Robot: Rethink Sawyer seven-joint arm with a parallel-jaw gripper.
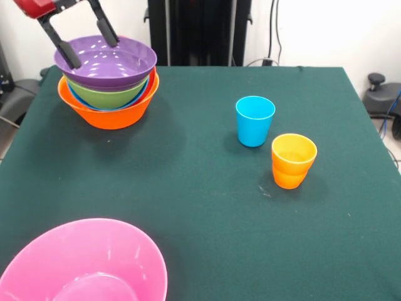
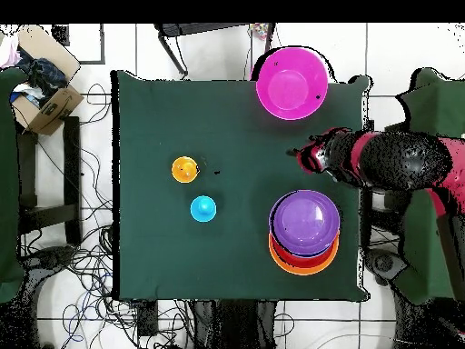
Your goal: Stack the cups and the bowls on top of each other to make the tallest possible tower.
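Fingers of the gripper stood spread at the upper left of the front frame, clear of the purple bowl. That bowl topped the tower, nested over green, blue and orange bowls. Low left sat the pink bowl, apart. Right of centre on the desk stood the blue cup, then the orange cup. Judged step: bowl just placed; next, fetching another piece.

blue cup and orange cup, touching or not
Apart. The overhead view shows green cloth between the blue cup and orange cup.
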